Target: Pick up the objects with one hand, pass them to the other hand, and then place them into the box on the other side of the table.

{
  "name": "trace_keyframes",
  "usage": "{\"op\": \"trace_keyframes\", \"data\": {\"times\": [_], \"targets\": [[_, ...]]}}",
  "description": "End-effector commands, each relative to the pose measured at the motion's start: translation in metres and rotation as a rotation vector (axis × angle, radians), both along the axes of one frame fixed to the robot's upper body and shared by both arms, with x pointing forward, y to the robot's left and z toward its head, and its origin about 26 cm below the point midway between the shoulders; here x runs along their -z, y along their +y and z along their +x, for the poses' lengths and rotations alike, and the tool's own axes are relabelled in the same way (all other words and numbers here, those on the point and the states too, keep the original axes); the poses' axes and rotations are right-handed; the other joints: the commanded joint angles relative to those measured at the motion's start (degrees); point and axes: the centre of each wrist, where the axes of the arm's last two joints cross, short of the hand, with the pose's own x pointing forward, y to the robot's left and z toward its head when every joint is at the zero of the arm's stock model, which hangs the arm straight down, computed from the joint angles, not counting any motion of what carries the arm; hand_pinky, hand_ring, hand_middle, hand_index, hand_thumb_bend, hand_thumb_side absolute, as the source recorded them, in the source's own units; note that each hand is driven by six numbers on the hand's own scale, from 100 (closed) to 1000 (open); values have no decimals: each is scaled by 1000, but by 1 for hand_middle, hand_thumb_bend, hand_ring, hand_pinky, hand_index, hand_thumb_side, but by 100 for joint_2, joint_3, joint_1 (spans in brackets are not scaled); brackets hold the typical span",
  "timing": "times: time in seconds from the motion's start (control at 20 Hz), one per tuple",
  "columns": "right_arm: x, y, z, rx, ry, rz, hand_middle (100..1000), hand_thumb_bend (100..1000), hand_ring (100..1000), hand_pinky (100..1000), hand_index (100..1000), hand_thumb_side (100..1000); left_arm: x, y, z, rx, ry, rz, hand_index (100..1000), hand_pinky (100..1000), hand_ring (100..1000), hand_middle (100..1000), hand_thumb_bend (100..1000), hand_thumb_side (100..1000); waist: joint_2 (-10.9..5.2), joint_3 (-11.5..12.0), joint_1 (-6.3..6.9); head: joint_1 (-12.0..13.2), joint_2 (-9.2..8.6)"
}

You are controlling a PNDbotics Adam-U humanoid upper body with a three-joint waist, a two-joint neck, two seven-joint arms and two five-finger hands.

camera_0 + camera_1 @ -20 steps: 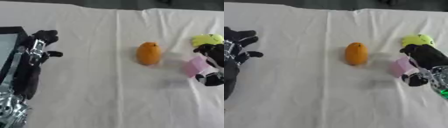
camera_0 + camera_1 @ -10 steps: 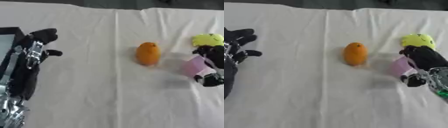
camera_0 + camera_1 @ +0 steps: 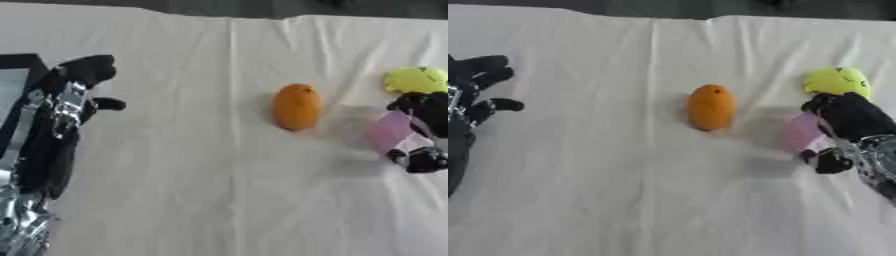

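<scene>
Right hand [image 3: 846, 120]: at right edge, fingers open beside pink object [image 3: 801, 132], thumb below it.
Left hand [image 3: 74, 87]: far left, fingers relaxed, holding nothing.
Orange fruit [image 3: 710, 107]: mid counter [image 3: 623, 190], on white cloth.
Yellow-green object [image 3: 836, 81]: just behind right hand.
Box [image 3: 12, 85]: at left edge, beside left hand.

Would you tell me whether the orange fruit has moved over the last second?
No. The orange fruit stays just right of the cloth's centre crease, as before.
</scene>
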Motion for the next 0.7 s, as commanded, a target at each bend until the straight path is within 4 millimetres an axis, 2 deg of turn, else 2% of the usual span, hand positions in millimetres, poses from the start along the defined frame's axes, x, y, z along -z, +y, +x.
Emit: {"op": "trace_keyframes", "data": {"times": [0.05,0.3,0.7], "targets": [[-10,0,-2,-12,-33,-7,810,402,866,1000,822,100,-7,0,-4,10,-30,3,741,646,859,771,100,671,-130,-13,-3,-4,-25],[-11,4,-5,-52,-54,15,758,399,834,1000,752,100,-7,0,-4,5,-25,4,740,646,859,772,100,668,-160,-16,-19,5,0],[-14,8,-9,-80,-78,26,720,397,806,1000,709,100,-5,1,-4,2,-18,9,740,646,861,773,100,663,-249,-40,-58,26,59]]}}
